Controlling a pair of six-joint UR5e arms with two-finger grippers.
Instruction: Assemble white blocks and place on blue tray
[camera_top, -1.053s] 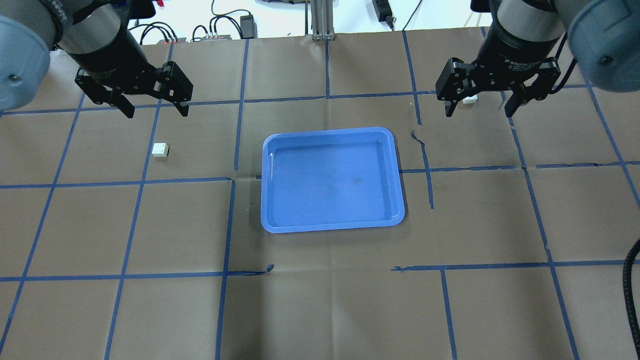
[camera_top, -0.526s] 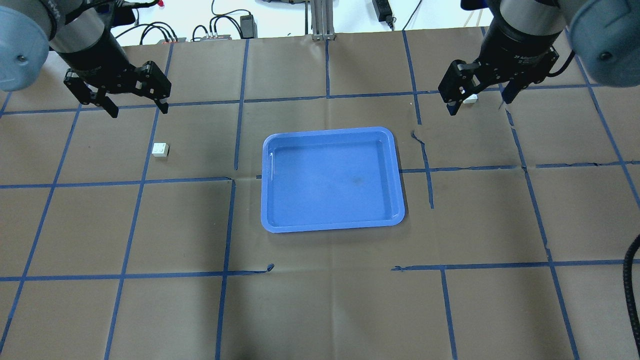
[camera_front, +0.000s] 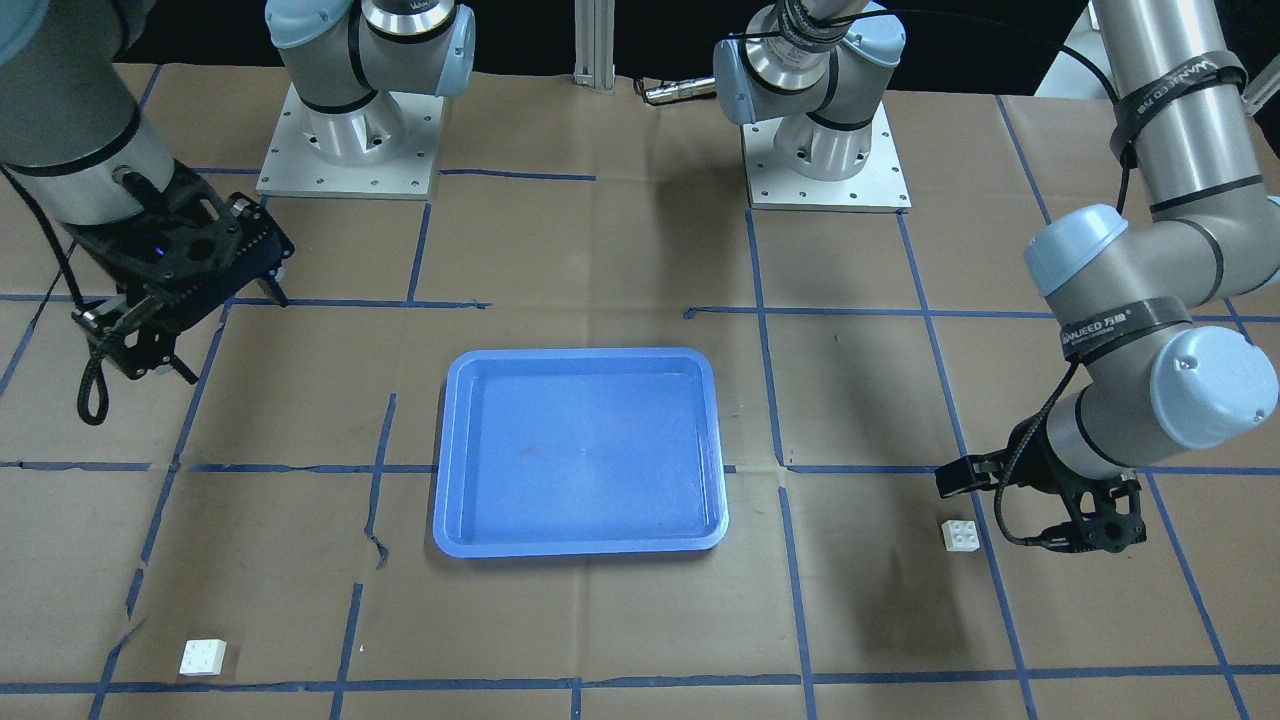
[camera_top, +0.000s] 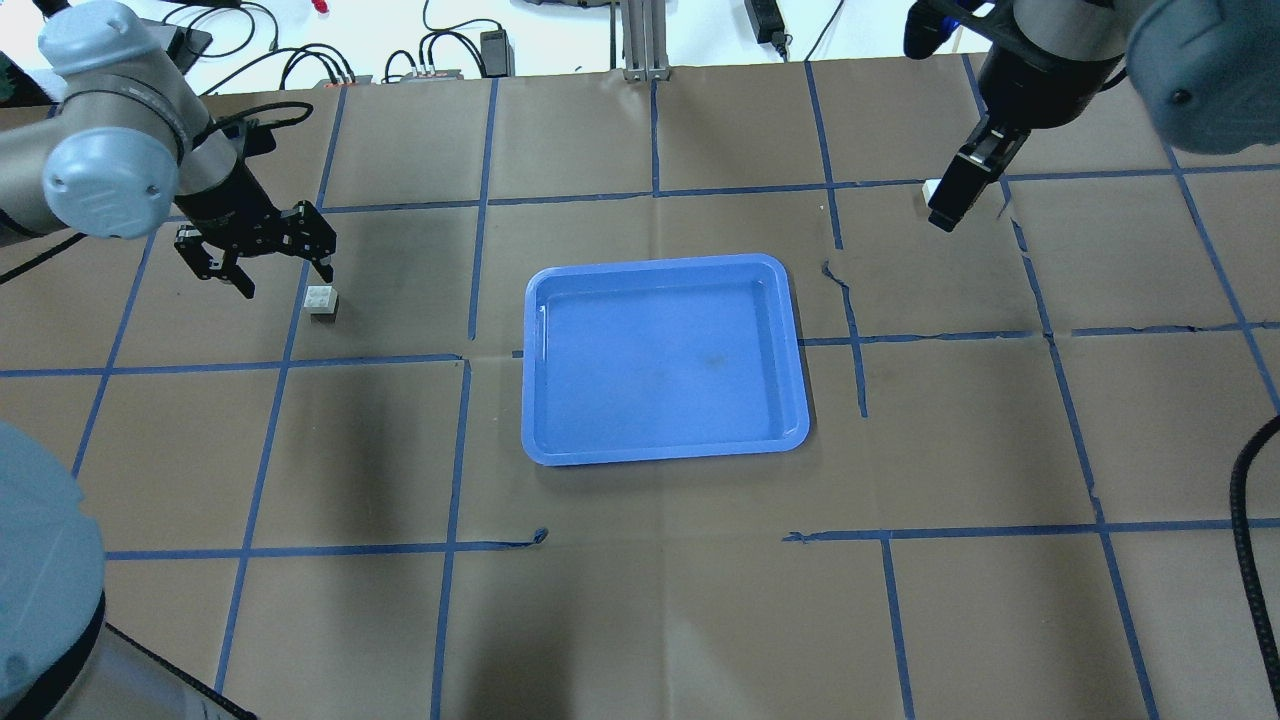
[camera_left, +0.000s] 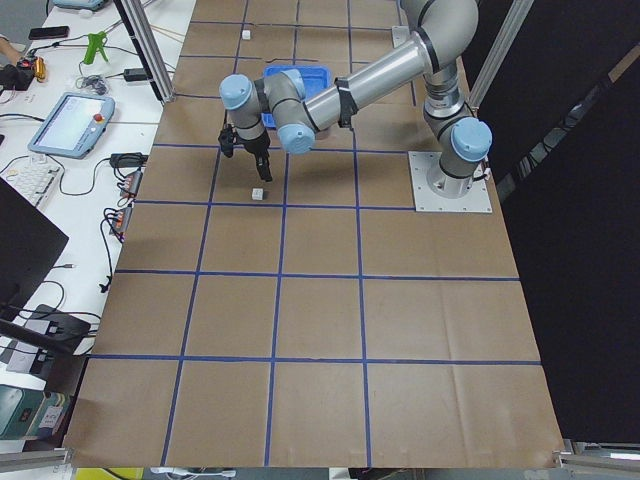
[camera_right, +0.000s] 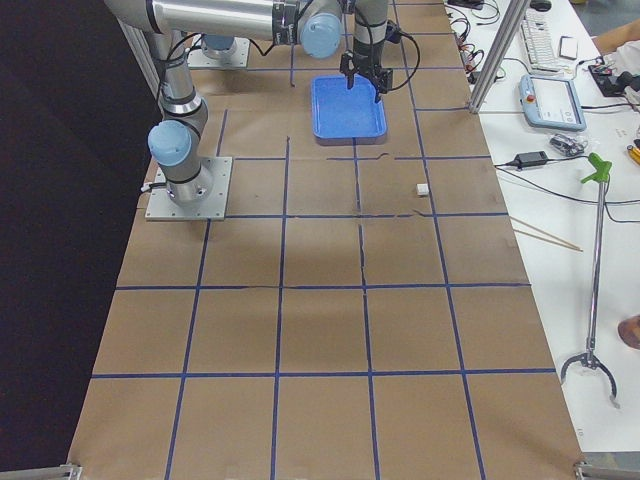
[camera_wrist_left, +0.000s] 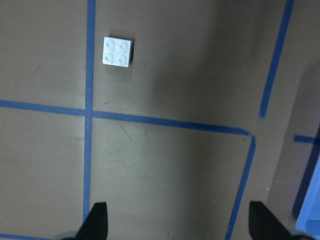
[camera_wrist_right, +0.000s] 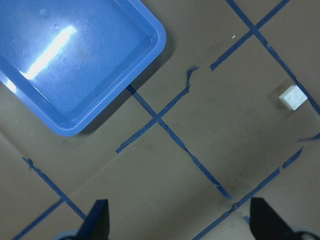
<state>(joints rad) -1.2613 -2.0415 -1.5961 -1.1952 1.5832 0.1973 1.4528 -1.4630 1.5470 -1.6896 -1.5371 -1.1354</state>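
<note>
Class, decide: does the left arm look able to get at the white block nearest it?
Probably yes: the left gripper hangs open close beside the white block, and nothing stands between them.

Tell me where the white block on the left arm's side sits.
In the overhead view the white block lies at the view's left, close by the open left gripper and well left of the blue tray.

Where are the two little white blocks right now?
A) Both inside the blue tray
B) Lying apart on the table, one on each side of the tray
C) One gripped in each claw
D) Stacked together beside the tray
B: the left white block and the right white block lie apart on the table, on opposite sides of the empty blue tray.
</note>
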